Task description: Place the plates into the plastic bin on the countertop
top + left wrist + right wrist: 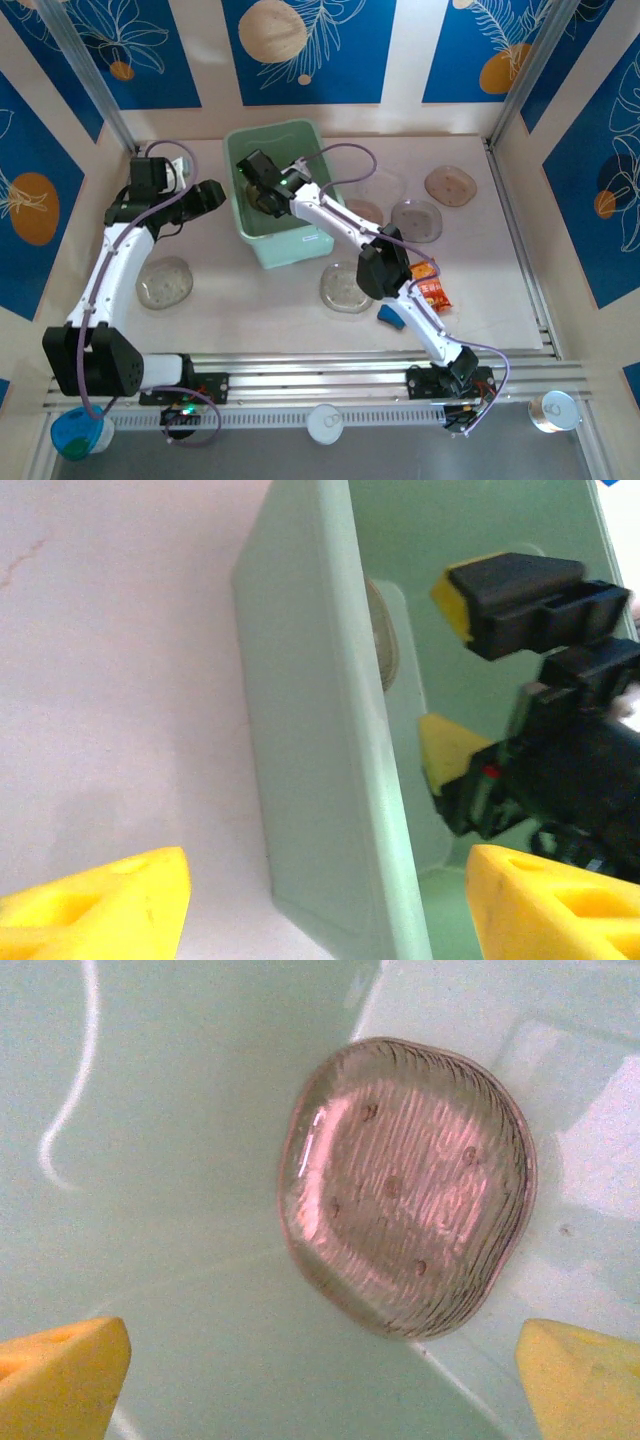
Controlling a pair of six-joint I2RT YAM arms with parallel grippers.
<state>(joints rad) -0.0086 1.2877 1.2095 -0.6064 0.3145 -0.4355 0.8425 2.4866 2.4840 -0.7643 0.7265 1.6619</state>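
The mint-green plastic bin point(285, 240) stands at the back middle of the countertop point(250, 300). My right gripper point(260, 190) is down inside it, open, with its yellow fingertips point(70, 1380) well apart and nothing between them. One smoky ribbed plate point(405, 1185) lies in the bin beyond that gripper point(320, 1385), free of it. My left gripper point(213, 195) is open, its fingertips point(100, 910) in the air to the left of the bin. More plates lie on the countertop at the left point(164, 282), the middle point(346, 287) and the right point(416, 220) point(450, 185).
An orange-red snack packet point(432, 290) and a small blue object point(390, 317) lie beside the right arm. A blue cup point(80, 432), a white lid point(325, 422) and a metal can point(553, 410) sit along the near rail. Blue patterned panels with cream borders close in the sides.
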